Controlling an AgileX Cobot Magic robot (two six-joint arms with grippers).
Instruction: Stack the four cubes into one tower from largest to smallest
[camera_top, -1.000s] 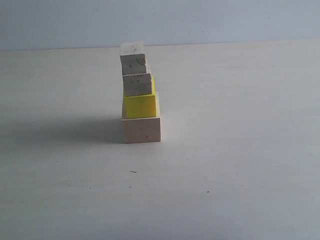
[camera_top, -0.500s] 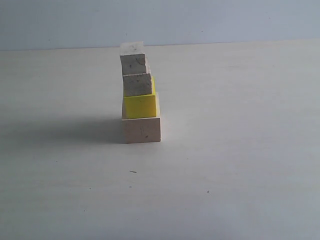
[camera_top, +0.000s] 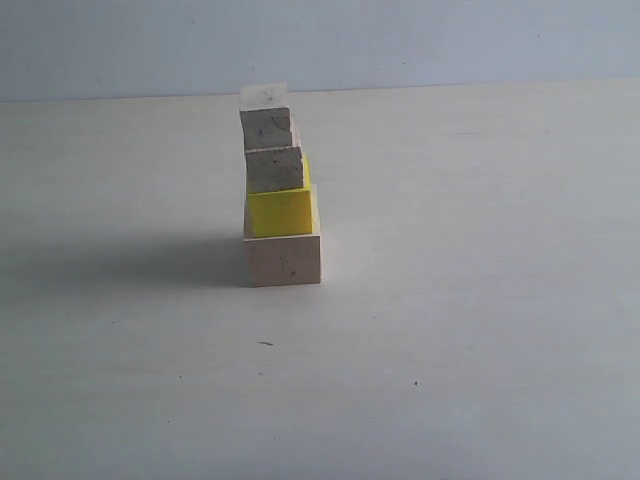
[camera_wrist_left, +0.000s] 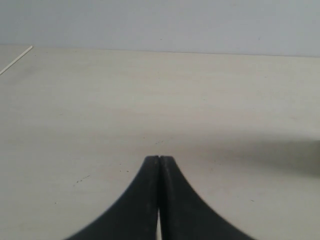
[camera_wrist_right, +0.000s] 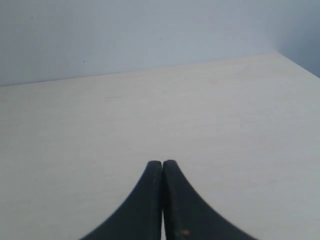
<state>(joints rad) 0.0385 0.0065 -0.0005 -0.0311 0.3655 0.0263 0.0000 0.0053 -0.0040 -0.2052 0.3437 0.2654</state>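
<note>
A tower of four cubes stands upright on a pale, bare table, a little left of the middle of the exterior view, in front of a light blue-grey wall. At the bottom sits the largest cube, pale bare wood, resting flat on the table. On top of it is the bright yellow cube, then a smaller wooden cube, and at the very top the smallest wooden cube. Each cube touches the one below. The upper cubes sit slightly toward the left side of the stack rather than dead centre, so the right side steps inward as it rises. A soft shadow stretches across the table to the left of the tower. In the left wrist view, the left gripper has its two dark fingers pressed together, holding nothing, above bare table. In the right wrist view, the right gripper likewise has its fingers pressed together and empty, over bare table with the wall beyond.
</note>
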